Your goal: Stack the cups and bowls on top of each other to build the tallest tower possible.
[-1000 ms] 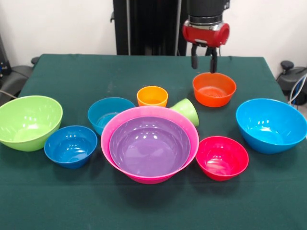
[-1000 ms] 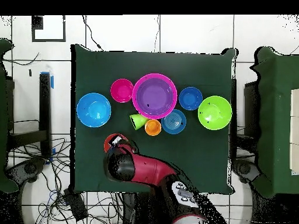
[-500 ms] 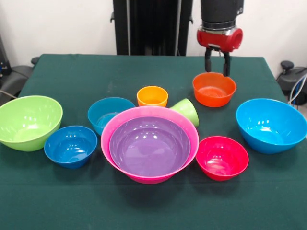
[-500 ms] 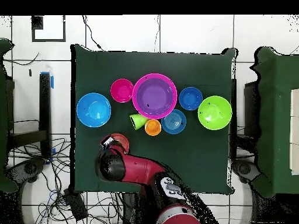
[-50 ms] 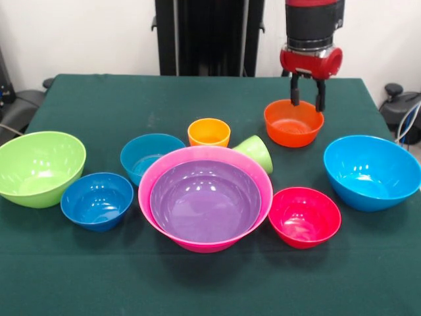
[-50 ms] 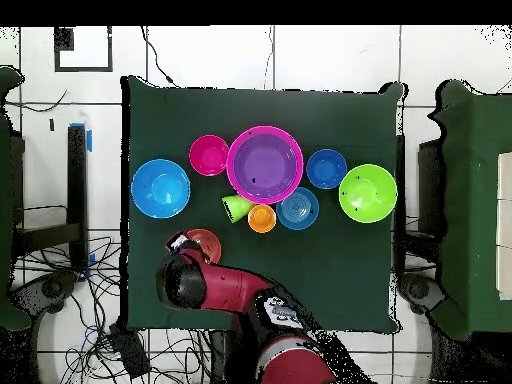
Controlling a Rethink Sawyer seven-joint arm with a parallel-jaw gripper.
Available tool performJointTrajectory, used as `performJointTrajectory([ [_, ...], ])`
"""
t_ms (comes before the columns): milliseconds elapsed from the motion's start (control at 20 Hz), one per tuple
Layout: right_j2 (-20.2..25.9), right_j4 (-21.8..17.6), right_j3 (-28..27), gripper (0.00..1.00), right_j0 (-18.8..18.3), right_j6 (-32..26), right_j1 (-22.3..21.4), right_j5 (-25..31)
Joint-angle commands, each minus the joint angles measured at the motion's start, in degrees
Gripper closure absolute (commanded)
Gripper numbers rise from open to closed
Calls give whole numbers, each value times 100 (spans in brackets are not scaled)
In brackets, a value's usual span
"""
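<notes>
A: Two dark fingers (image 5: 297, 91) hang from the pincer (image 5: 308, 99), spread apart with a gap between them, gripping nothing. They are over the right rim of the orange bowl (image 5: 293, 122); whether they touch it I cannot tell.

B: And from above?

A: The pincer (image 6: 180, 243) sits just beside the orange bowl (image 6: 204, 241), the red arm (image 6: 235, 293) reaching in from the worktop's (image 6: 320, 270) bottom edge.

B: Where does that bowl stand on the worktop (image 5: 131, 99)?

A: Toward the far right corner in the front view, alone and upright. Nearer the right edge is the sky blue bowl (image 5: 371, 171), and just beside that, toward the front edge, the red-pink bowl (image 5: 304, 216).

B: The tower?

A: Only the big pink bowl (image 5: 260, 172) with the purple bowl (image 5: 205, 199) nested inside, at the middle of the worktop. Behind it the orange cup (image 5: 208, 132) stands upright, and the lime green cup (image 5: 256, 153) lies tipped on its side against the pink rim.

B: The left side?

A: The teal bowl (image 5: 148, 156) is just beside the pink one, the dark blue bowl (image 5: 97, 200) in front of it, and the large lime green bowl (image 5: 39, 167) by the left edge, all separate
</notes>
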Motion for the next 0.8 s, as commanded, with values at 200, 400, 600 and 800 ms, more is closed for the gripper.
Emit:
performJointTrajectory([
  [200, 395, 253, -678, 0, 48, 1153, 631, -699],
  [400, 376, 295, -810, 0, 82, 1151, 766, -797],
  [600, 466, 319, -864, 0, 79, 1235, 868, -925],
  [800, 617, 317, -859, 0, 42, 1328, 909, -953],
])
